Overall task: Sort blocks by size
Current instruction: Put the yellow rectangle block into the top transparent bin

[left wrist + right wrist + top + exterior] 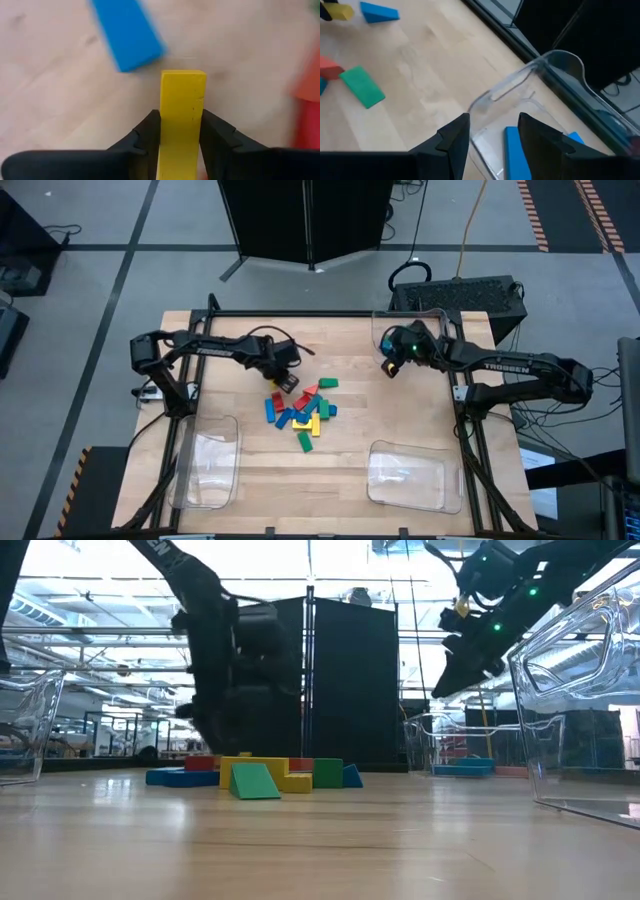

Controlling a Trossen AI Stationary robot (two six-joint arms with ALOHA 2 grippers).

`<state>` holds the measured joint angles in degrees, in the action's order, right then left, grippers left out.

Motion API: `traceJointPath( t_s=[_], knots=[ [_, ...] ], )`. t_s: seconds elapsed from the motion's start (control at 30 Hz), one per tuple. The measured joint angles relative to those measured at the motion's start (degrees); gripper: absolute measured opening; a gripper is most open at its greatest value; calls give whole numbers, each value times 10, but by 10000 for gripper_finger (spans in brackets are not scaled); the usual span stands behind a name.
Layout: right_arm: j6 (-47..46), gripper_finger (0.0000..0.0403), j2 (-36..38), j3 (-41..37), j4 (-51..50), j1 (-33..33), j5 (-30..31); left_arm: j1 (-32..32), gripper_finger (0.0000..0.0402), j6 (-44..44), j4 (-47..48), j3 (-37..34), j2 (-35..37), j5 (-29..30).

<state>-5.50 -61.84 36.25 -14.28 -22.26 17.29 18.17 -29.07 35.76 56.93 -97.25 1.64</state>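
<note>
Three clear trays point(205, 465) sit on wooden table point(350, 450): two at near corners, one far right. Dark cabinet point(305, 215) behind far edge. Bare wood between pile and near trays. Blocks point(303, 412) piled mid-table. Right gripper point(492, 131) above far-right tray point(540, 75), jaws spread, blue blocks point(514, 152) inside. Left gripper point(180, 131) at pile's far-left edge, pinching yellow block point(181, 110).

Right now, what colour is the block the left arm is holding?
Yellow block, pinched in the left end effector; clearest in the left wrist view.
</note>
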Motion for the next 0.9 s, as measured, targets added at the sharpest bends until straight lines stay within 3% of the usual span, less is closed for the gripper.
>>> traceJointPath(
  t_s=[0.3, 0.53, 0.73, 0.9],
  knots=[
    [52, 162, 0, 0, 42, 54, -14, -1, 102, 155, -7, 80, -1, -109],
    [102, 162, -1, 0, 67, 92, -60, -1, 101, 250, -113, 99, 0, -228],
    [166, 162, -24, -1, 116, 115, -70, -1, 101, 265, -194, 99, 0, -285],
    [286, 162, -62, -1, 166, 131, -91, 0, 101, 270, -205, 99, 0, -313]
  ],
)
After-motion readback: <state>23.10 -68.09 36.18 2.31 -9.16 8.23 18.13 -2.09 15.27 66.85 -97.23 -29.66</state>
